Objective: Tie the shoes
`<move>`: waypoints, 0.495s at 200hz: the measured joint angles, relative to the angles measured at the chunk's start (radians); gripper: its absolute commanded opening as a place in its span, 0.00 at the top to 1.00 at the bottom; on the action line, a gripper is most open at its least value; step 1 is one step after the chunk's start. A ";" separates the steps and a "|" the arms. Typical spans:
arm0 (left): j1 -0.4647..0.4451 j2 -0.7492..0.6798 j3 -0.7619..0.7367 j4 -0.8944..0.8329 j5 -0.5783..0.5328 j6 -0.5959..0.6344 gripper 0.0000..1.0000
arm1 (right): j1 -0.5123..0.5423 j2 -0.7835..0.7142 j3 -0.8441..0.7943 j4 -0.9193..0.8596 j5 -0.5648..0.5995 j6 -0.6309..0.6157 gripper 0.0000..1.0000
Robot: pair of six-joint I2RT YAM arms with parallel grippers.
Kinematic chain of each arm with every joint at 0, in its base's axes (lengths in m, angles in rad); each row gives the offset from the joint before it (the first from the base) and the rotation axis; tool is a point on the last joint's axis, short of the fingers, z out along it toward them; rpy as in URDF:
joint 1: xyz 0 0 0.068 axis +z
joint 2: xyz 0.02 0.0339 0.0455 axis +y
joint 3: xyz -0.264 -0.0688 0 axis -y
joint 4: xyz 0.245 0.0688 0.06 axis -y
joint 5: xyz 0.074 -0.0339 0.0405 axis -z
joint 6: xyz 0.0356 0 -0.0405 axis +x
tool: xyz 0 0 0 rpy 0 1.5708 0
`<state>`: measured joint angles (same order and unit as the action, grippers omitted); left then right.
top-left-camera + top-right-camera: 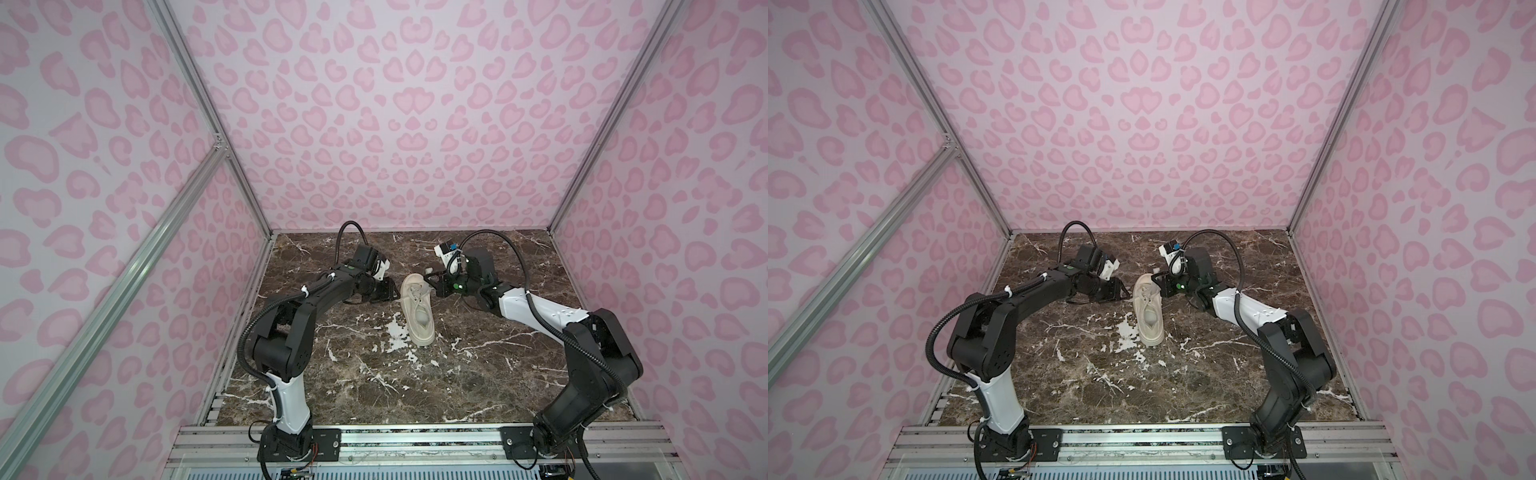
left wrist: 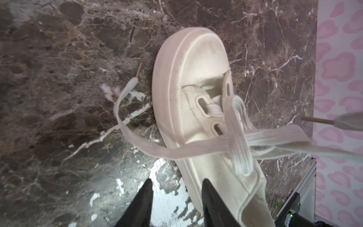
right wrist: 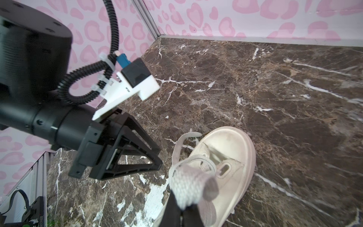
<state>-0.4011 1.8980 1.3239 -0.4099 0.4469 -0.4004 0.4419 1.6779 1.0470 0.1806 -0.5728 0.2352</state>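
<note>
The cream shoe lies in the middle of the marble floor in both top views, toe toward the back wall. My left gripper is open beside the shoe's left side, its fingers clear of the shoe, and it holds nothing. A loose lace trails from the eyelets onto the floor. My right gripper is shut on the other lace and holds it raised over the shoe's tongue. That lace stretches away from the eyelets, and its brown tip sticks out.
The floor is brown marble with white veins, walled on three sides by pink patterned panels. An aluminium rail carrying both arm bases runs along the front edge. The left arm's camera mount hangs close to the right gripper.
</note>
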 measured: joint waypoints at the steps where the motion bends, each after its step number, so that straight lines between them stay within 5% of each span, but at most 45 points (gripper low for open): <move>1: 0.000 0.001 0.000 0.000 0.000 -0.002 0.56 | 0.000 0.000 0.000 0.000 0.000 0.000 0.96; 99: 0.001 0.065 -0.007 0.119 0.002 -0.318 0.54 | -0.005 0.000 0.008 -0.011 -0.001 0.000 0.97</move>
<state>-0.4004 1.9629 1.3167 -0.2905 0.4488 -0.7185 0.4366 1.6779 1.0546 0.1699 -0.5735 0.2348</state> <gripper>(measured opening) 0.462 0.049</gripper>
